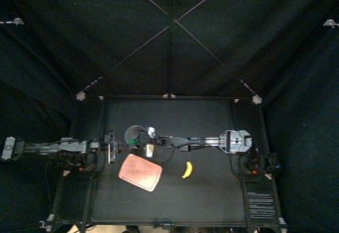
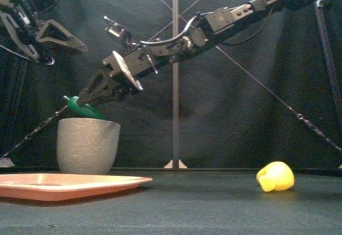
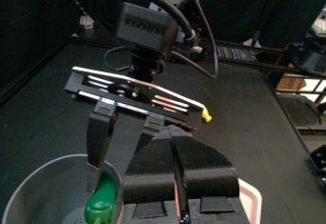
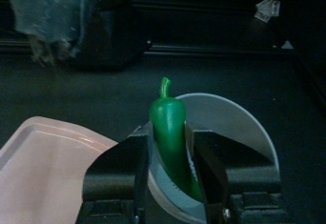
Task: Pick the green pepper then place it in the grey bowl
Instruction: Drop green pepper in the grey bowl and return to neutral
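Grn pepper [image 4: 170,137] at grey bowl [image 2: 87,147] mouth

We are seeing the right arm [image 1: 199,141] reaching from the right edge of the top view past the middle. The right gripper [image 2: 91,101] is tilting down toward the lower left, its jaws clamping the green pepper [image 4: 170,123]. The left arm [image 1: 47,148] is resting at the left edge, and the left gripper [image 3: 178,175] is keeping its jaws together.
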